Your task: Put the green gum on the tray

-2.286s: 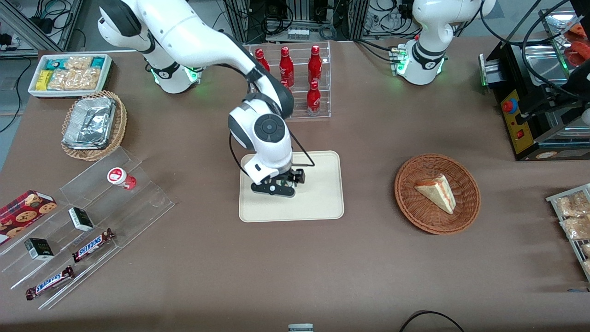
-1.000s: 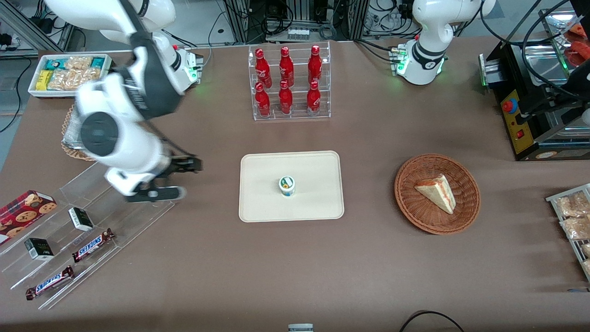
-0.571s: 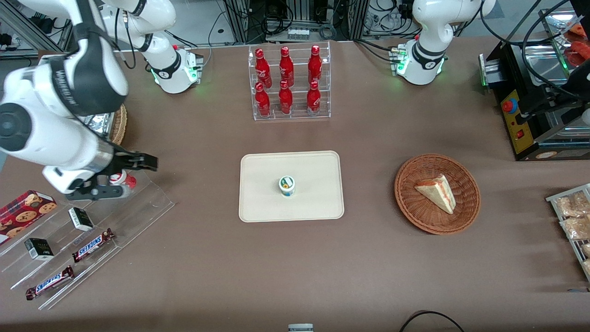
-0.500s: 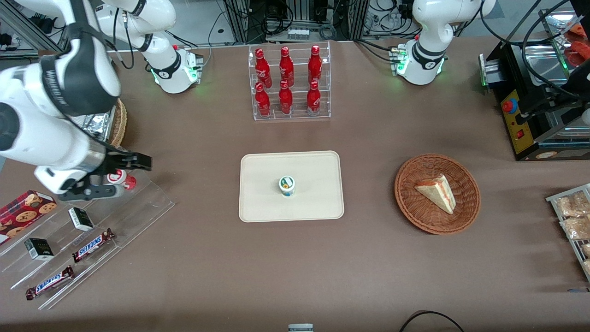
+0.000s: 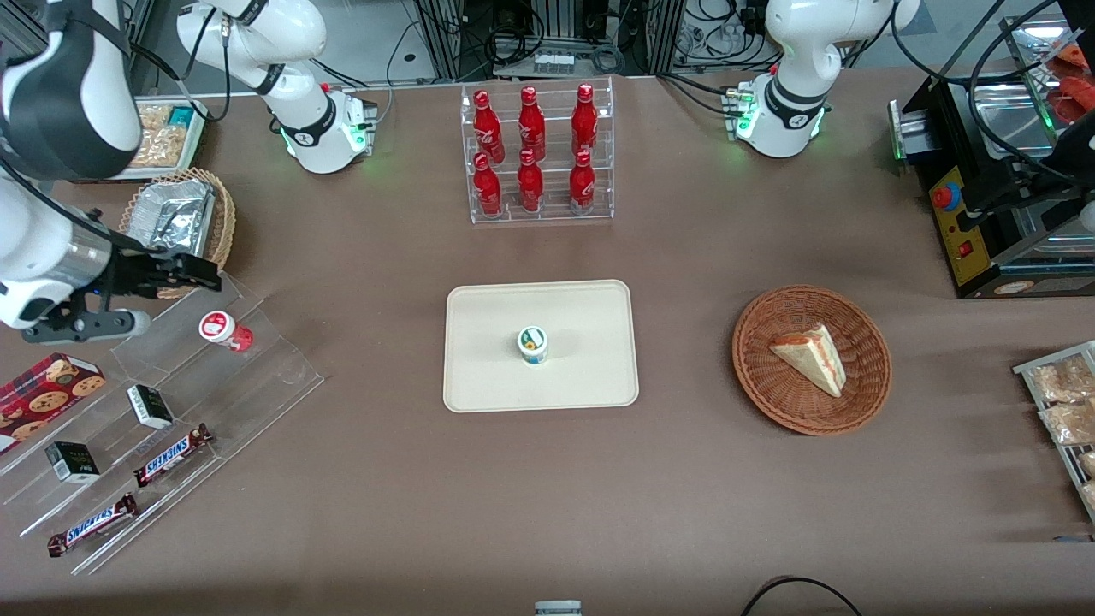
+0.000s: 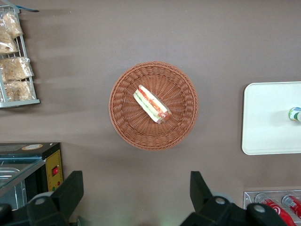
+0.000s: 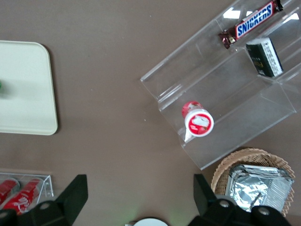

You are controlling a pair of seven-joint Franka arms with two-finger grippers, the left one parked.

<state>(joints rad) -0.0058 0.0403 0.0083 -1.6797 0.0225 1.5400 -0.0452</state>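
While the green gum point(image 5: 533, 344) stands upright near the middle of the tray point(image 5: 488, 376) in the front view, the tool point(image 5: 128, 299), released and empty, hangs well apart from it at the working arm's end of the tabletop point(image 5: 684, 496). The right wrist view shows a red-lidded bottle point(image 7: 198, 123) on a clear stepped stand point(image 7: 244, 89) and the tray's rim.

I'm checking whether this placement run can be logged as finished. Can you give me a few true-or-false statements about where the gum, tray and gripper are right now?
1. The green gum stands upright on the tray. True.
2. The gripper holds the green gum. False: its jaws are open and empty, and it hangs toward the working arm's end of the table, away from the tray.
3. A red-lidded gum bottle sits on the clear stepped stand. True.
4. The wicker basket beside the tray is empty. False: it holds a sandwich wedge.
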